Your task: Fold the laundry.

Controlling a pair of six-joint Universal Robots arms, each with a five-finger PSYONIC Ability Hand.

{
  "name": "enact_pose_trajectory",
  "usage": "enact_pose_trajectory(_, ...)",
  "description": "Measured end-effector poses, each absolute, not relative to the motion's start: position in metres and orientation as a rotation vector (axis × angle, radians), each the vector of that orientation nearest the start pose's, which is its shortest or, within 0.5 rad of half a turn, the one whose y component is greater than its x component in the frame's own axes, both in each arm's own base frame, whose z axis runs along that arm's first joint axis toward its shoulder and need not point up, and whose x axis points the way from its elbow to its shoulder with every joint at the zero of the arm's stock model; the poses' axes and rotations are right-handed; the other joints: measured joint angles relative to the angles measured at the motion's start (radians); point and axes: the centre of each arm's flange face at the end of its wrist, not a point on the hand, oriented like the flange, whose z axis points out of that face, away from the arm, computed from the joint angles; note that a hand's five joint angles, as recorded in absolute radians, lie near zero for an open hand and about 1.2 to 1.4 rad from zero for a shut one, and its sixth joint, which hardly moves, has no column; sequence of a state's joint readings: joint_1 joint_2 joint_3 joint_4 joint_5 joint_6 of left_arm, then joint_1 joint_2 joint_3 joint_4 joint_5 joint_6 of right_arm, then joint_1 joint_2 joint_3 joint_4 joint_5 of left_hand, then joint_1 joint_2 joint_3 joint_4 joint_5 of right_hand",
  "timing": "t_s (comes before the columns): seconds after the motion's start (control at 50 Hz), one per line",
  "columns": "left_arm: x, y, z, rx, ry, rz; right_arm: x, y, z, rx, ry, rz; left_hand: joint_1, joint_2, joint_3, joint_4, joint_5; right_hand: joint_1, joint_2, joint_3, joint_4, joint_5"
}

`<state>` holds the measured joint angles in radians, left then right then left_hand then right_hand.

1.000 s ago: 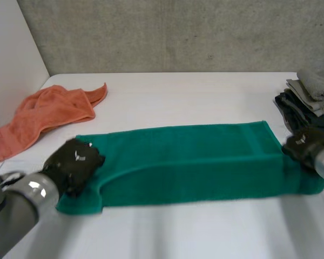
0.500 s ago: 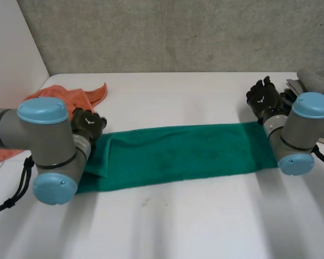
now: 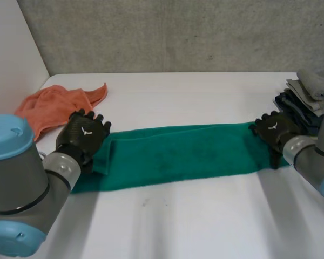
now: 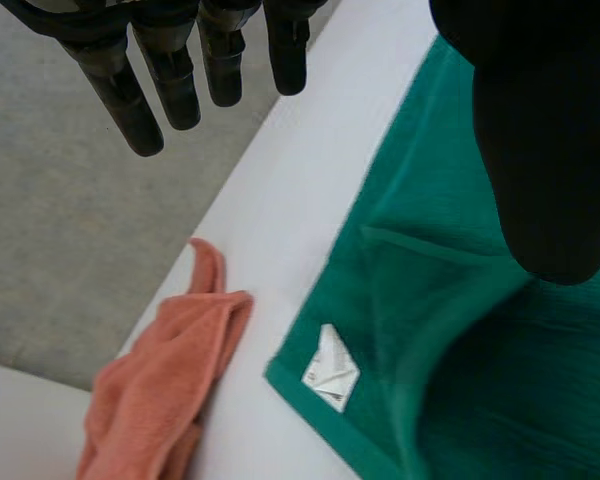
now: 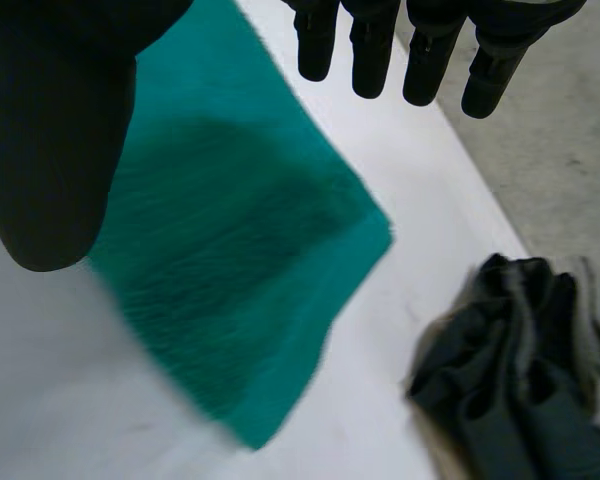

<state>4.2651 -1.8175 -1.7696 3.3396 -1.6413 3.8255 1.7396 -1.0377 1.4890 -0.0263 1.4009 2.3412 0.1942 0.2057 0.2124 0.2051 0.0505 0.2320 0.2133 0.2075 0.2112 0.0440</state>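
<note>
Mostly, you lose the 2 short ends of the green towel (image 3: pixel 178 156) in the head view. The left hand (image 3: pixel 83 134) covers its left end and the right hand (image 3: pixel 274 128) its right end. You cannot tell whether the right palm presses the cloth.

Against 1 s ago, the towel is a narrower strip. 0.5 s ago the right hand was raised past the far right corner; it is now down over that end.

The towel lies across the middle of the white table (image 3: pixel 178 221), long side running left to right. It has a raised fold near its left end and a small white tag (image 4: pixel 332 368) at a corner there.

The left hand's fingers (image 4: pixel 170 80) and the right hand's fingers (image 5: pixel 370 50) are straight, spread from the thumbs, holding nothing.

An orange cloth (image 3: pixel 48 108) lies crumpled near the left end. A stack of dark and grey laundry (image 3: pixel 308 97) sits near the right end.
</note>
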Motion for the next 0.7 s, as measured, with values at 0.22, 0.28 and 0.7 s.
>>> enact_pose_trajectory(0.22,-0.239,-0.282,0.157,1.128,2.003,-1.763,0.197,-0.316,0.145,-1.445,2.413,-1.711,0.001,0.0,0.0,0.0,0.0,0.0,0.0,0.0,0.0,0.0)
enact_pose_trajectory(0.28,-0.238,-0.303,0.148,1.096,1.978,-1.771,0.196,-0.314,0.143,-1.443,2.421,-1.699,0.003,0.0,0.0,0.0,0.0,0.0,0.0,0.0,0.0,0.0)
enact_pose_trajectory(0.7,-0.226,-0.363,0.172,0.837,1.829,-1.825,0.186,-0.312,0.15,-1.311,2.452,-1.722,0.032,0.025,0.014,0.025,0.005,0.0,0.0,0.0,0.0,0.0)
